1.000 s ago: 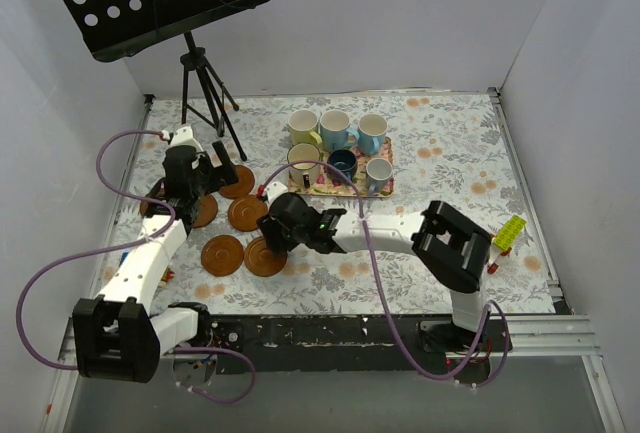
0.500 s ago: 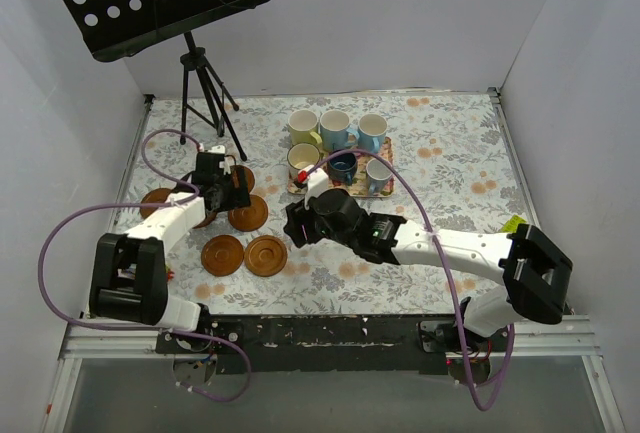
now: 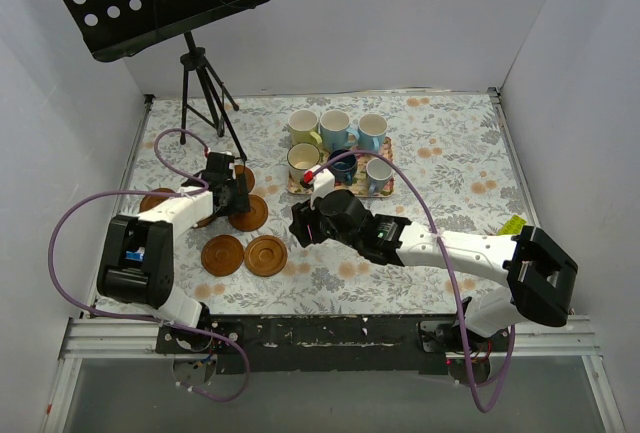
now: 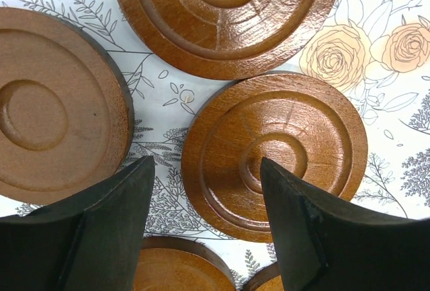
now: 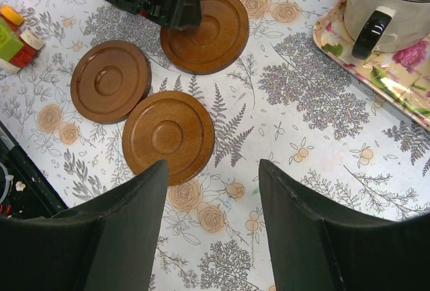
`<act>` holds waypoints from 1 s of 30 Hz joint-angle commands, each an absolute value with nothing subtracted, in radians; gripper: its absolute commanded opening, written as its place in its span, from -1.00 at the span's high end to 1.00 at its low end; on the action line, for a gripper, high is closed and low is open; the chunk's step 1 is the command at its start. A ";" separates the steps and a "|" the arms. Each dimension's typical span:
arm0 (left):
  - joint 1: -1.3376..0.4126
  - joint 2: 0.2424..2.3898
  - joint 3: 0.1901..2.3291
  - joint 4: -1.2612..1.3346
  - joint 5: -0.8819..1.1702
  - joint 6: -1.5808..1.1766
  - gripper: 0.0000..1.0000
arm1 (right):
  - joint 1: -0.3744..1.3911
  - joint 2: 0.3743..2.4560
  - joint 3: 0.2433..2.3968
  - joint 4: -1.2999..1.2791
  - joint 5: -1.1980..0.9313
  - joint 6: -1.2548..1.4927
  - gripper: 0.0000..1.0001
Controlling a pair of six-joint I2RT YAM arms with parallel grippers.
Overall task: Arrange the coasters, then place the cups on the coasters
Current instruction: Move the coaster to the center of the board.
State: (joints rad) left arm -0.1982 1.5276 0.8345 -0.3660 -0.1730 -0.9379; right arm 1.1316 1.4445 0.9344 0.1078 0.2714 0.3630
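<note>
Several round brown coasters lie at the left of the table: two in front (image 3: 222,254) (image 3: 266,255), one behind them (image 3: 248,213), others partly under the left arm. My left gripper (image 3: 236,196) (image 4: 207,167) hangs open low over them, and one coaster's (image 4: 275,153) left rim lies between its fingers. My right gripper (image 3: 300,224) (image 5: 213,170) is open over bare cloth, just right of a front coaster (image 5: 168,136). The cups stand on the floral tray (image 3: 386,158): yellow-green (image 3: 303,126), two light blue (image 3: 335,130) (image 3: 372,133), cream (image 3: 304,161), dark blue (image 3: 343,165), small grey-blue (image 3: 379,174).
A music stand's tripod (image 3: 205,93) stands at the back left, close behind the coasters. A yellow-green block (image 3: 510,228) lies near the right edge. Small coloured pieces (image 5: 13,42) sit by the front left edge. White walls close in the table.
My left gripper has moved right, onto the middle coasters, and its jaws have narrowed. My right gripper has drawn back from the front coasters toward the tray.
</note>
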 commanded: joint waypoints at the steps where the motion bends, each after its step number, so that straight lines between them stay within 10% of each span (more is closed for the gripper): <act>1: -0.195 1.532 0.873 -0.371 -0.135 -0.931 -0.23 | 1.126 1.427 0.939 0.147 0.276 0.368 -0.28; 30: -0.262 1.592 0.899 -0.400 -0.169 -0.939 0.35 | 1.126 1.456 0.956 0.112 0.293 0.374 -0.28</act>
State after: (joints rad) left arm -0.2558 1.5829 0.8707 -0.3859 -0.1745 -0.9398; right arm 1.1313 1.4616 0.9348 0.1059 0.2665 0.3679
